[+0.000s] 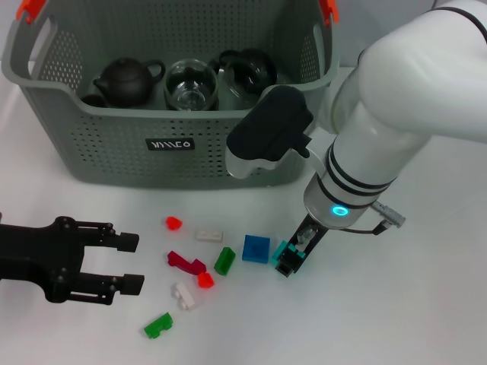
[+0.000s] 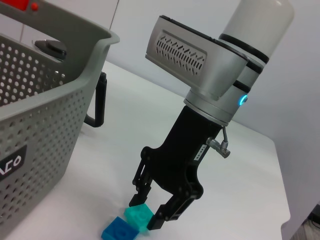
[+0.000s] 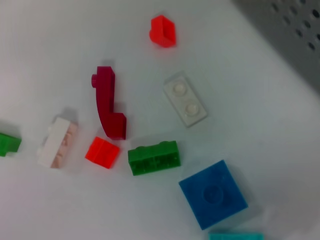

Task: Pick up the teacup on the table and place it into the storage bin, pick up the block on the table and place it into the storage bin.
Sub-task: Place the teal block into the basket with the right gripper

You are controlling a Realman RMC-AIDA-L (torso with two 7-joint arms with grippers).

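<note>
White table holds small blocks; the right gripper pinches a teal block, left gripper spread wide

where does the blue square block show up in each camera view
Head view: the blue square block lies on the table, beside the teal block at the right gripper.
Left wrist view: bottom edge, touching the teal block.
Right wrist view: lower right.
Shared landmark: the teal block.
</note>
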